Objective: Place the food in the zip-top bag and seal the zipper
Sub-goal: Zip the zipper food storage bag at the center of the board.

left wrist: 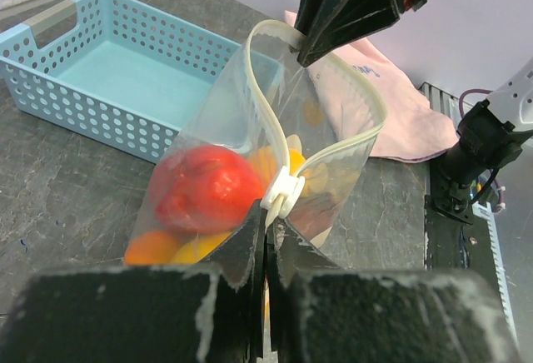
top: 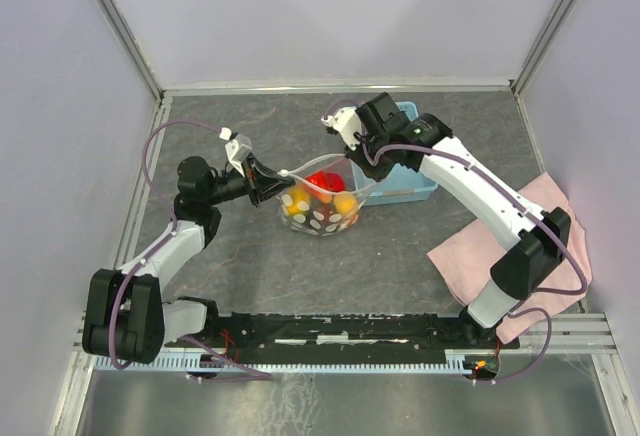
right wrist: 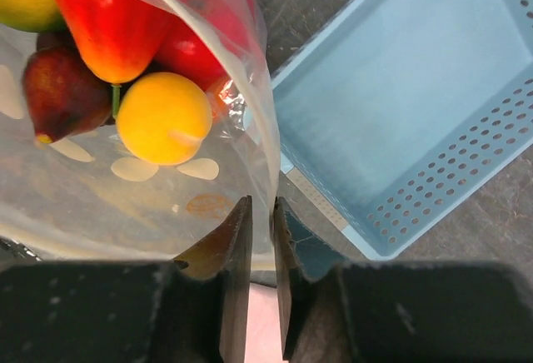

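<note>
The zip-top bag [top: 322,211] stands in the middle of the table, held up at both ends of its top edge. Food sits inside it: a red piece [left wrist: 204,188], an orange ball [right wrist: 162,117], a dark purple piece [right wrist: 60,88], and yellow ones. The zipper [left wrist: 265,105] gapes open in a loop, with a white slider [left wrist: 283,195] at the near end. My left gripper [left wrist: 268,213] is shut on the zipper just below the slider. My right gripper [right wrist: 261,206] is slightly open at the bag's far edge [right wrist: 265,142], seen from above in the top view [top: 352,144].
A light blue basket [left wrist: 108,72] stands empty just behind the bag, partly under my right arm [top: 470,181]. A pink cloth [top: 520,246] lies at the right. Pale lavender walls close in the table at the back and sides.
</note>
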Robot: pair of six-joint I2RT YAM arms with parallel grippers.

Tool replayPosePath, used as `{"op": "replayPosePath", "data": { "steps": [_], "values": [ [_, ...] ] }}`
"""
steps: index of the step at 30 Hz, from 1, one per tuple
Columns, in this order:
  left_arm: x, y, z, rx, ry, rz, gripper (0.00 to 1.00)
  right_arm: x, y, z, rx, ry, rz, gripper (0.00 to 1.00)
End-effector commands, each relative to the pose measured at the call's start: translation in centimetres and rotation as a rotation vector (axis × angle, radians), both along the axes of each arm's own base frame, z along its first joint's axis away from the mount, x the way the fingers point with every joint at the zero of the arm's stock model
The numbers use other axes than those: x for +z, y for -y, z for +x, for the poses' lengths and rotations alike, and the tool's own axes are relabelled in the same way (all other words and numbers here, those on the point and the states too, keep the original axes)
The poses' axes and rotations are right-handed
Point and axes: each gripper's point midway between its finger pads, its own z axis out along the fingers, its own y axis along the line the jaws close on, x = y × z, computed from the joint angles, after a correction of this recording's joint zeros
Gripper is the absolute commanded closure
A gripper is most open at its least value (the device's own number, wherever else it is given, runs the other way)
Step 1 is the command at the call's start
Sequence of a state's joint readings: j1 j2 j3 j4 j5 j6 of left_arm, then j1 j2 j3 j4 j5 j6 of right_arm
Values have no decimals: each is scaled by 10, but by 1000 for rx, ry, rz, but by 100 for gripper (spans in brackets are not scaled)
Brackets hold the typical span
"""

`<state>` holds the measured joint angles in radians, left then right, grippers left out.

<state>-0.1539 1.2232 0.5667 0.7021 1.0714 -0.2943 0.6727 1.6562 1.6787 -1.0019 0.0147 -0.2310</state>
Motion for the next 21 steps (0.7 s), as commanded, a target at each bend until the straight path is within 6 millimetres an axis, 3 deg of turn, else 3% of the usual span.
{"op": "replayPosePath", "data": {
  "steps": [1,10,17,21],
  "values": [
    [11,-2,-5,20,65,18,97,43,-15,-8,75,81,136,75],
    [10,-4,-8,28,50,33,97,76,-33,-25,175,146,210,56],
    [10,-4,-12,23,57,41,97,101,-98,-56,438,134,402,48],
    [9,-4,-15,19,62,45,97,102,-131,-68,562,143,421,47]
  ]
}}
